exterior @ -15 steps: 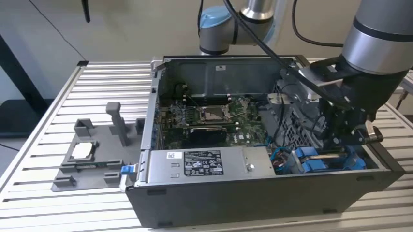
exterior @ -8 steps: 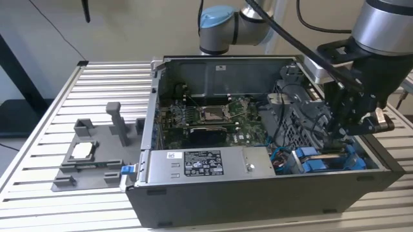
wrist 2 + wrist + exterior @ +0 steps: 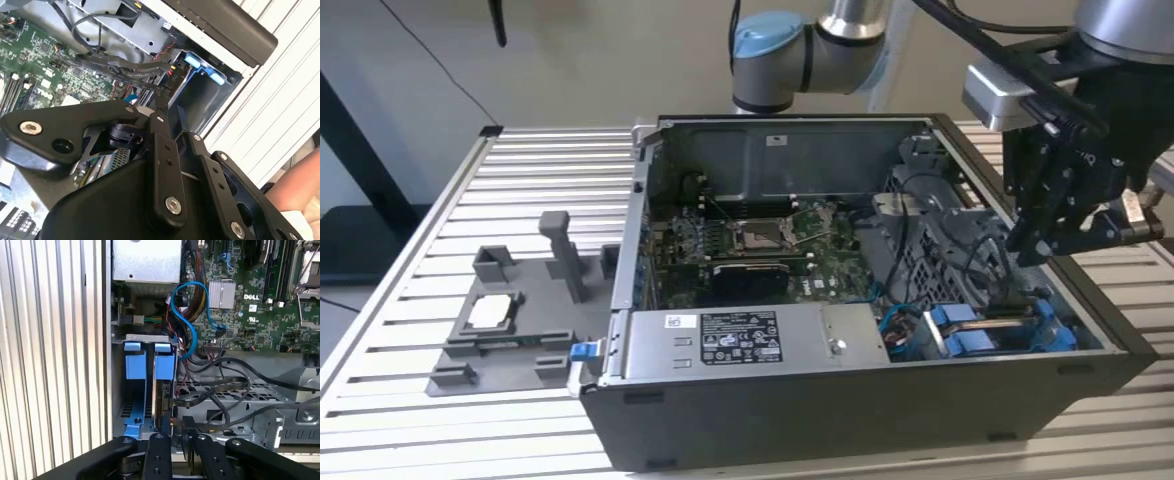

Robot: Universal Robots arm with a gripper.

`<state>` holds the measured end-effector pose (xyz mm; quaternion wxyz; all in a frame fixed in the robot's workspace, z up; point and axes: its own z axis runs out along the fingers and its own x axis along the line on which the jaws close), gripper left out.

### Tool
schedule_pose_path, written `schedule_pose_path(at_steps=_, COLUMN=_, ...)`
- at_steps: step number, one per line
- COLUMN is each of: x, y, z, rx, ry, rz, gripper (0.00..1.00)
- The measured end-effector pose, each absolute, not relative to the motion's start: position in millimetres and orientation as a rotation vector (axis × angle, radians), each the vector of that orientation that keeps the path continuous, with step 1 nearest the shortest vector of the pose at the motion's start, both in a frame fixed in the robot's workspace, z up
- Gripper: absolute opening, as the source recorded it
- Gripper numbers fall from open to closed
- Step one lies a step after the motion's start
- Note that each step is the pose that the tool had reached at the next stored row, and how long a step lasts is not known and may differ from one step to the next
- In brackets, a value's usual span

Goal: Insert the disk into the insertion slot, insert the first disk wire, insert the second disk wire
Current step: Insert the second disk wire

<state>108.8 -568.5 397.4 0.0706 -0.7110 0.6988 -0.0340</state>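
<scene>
First wrist view: claw at the drive bay, disk in, wire work in hand.

Claw [image 3: 176, 429] narrow, empty, tips clear above a black connector [image 3: 173, 423] right at the end of the disk [image 3: 161, 400]. Disk sitting edge-on in the insertion slot [image 3: 142, 337], under one of the two blue tabs [image 3: 165, 364]; in the exterior view, slot at the near corner of the case [image 3: 854, 420], on the exterior view's right. Likely failure: connector skewed when pinched, so jamming on the port edge or bending pins under push. Black cables [image 3: 220, 390] looped just beside the claw, so could snag a link and drag the plug off line. Blue cable [image 3: 192, 320] farther out, lower risk. Little room against the bay wall, so scrape possible. Person's hand [image 3: 300, 187] near the case edge in the second wrist view: pinch hazard.
</scene>
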Motion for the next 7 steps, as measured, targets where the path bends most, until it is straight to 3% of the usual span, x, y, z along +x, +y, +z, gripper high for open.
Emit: schedule_pose_path(at_steps=7, x=108.8, y=-568.5, z=400.7, rx=-2.139, ry=2.102, rz=-0.102, gripper=0.25)
